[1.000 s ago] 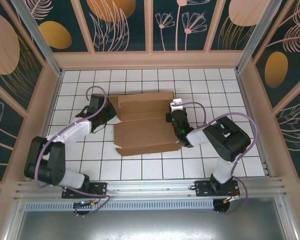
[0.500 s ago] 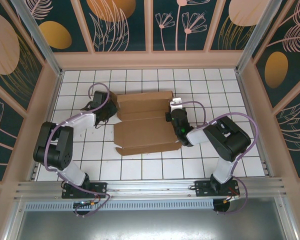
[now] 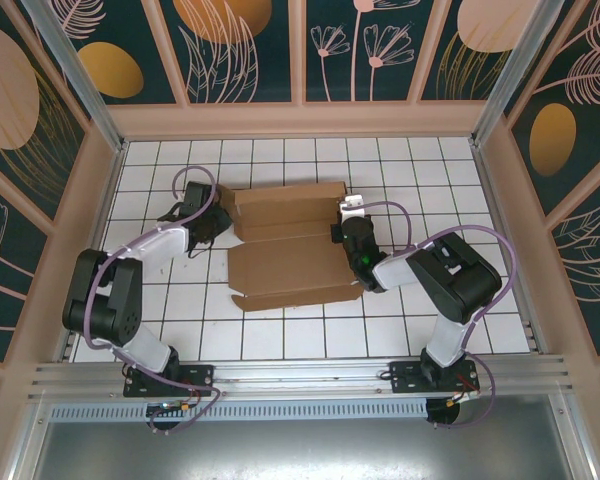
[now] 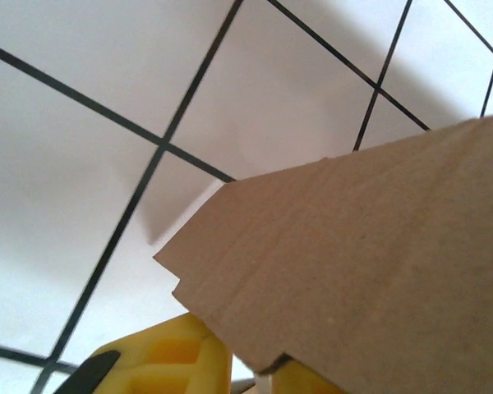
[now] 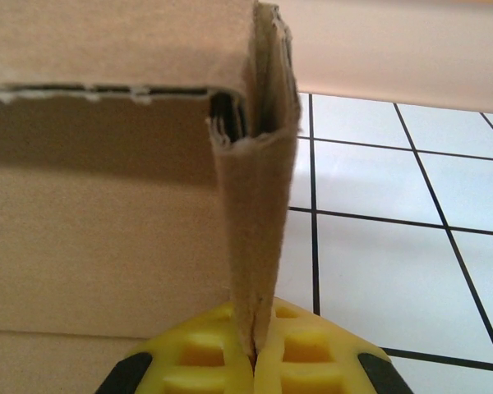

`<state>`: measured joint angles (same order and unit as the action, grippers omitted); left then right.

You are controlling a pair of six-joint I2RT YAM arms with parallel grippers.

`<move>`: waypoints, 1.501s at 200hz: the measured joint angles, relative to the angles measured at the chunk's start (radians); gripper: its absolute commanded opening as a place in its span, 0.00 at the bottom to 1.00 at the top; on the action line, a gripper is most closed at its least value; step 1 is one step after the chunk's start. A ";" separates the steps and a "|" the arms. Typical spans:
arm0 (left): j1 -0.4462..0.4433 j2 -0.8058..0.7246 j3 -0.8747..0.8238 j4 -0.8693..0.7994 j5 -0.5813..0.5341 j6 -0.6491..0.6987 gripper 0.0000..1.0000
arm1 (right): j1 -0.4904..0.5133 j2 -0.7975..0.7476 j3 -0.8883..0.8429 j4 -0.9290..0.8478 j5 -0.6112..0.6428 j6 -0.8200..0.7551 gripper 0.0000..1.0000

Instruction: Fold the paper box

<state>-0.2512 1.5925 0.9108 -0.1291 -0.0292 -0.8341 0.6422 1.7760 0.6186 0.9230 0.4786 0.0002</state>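
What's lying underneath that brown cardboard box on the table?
White gridded tabletop shows around the paper box, presumably continuing beneath; the cardboard covers that part.

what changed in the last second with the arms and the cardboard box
The left gripper moved away from the robot's base and slightly right, to the far left corner of the cardboard box, and its elbow swung inward. Whether it grips that corner is unclear. The right gripper stayed shut on the upright right flap, and the box did not visibly shift.
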 measured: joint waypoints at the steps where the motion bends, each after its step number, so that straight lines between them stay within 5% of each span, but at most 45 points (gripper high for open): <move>1: 0.000 -0.001 0.000 -0.002 -0.001 0.000 0.24 | 0.000 0.000 0.000 0.000 0.000 0.000 0.00; 80: 0.100 -0.006 0.042 -0.077 -0.023 0.001 0.26 | -0.001 -0.006 0.000 -0.014 0.000 0.000 0.00; 148: 0.134 0.118 0.142 -0.050 0.045 -0.002 0.44 | -0.001 -0.006 0.004 -0.017 -0.008 0.004 0.00; 300: 0.078 0.080 -0.110 0.191 0.395 -0.111 0.26 | -0.012 -0.004 0.036 -0.061 -0.042 0.014 0.01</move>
<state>-0.1734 1.6730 0.8009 0.0616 0.3660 -0.9455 0.6300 1.7721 0.6548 0.8616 0.4366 0.0143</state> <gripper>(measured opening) 0.263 0.054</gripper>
